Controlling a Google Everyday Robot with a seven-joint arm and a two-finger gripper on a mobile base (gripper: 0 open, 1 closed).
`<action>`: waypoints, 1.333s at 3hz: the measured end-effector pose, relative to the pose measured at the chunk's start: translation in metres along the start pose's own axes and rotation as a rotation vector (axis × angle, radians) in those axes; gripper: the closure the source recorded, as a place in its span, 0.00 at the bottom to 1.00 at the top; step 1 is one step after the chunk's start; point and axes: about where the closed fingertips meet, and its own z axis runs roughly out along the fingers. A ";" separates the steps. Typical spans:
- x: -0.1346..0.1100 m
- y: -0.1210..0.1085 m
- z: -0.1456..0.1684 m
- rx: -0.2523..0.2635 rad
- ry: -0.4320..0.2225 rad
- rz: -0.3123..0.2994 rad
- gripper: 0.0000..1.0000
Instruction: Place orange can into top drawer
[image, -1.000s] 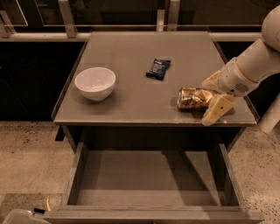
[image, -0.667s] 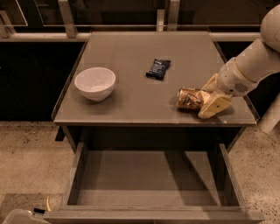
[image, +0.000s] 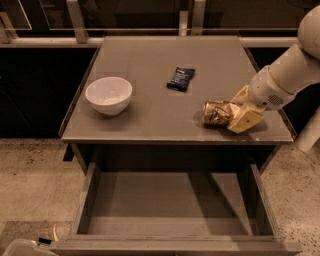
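Note:
The orange can (image: 215, 113) lies on its side near the front right of the tabletop (image: 150, 55), silver top facing left. My gripper (image: 231, 113) comes in from the right, its cream fingers (image: 244, 119) closed on the can's right end. The can still rests at table height. The top drawer (image: 170, 200) stands pulled out below the table's front edge, its flat bottom bare.
A white bowl (image: 108, 95) sits at the left of the tabletop. A small dark snack packet (image: 180, 78) lies in the middle. My white arm (image: 295, 65) reaches in from the upper right. A railing (image: 75, 20) runs behind the table.
The near finger has swung up from the table edge against the can, closing the gripper on it. The can has barely moved.

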 end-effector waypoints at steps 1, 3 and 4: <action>0.000 0.000 0.000 0.000 -0.001 0.000 1.00; -0.018 0.037 -0.016 -0.044 -0.140 -0.044 1.00; -0.032 0.073 -0.025 -0.047 -0.187 -0.076 1.00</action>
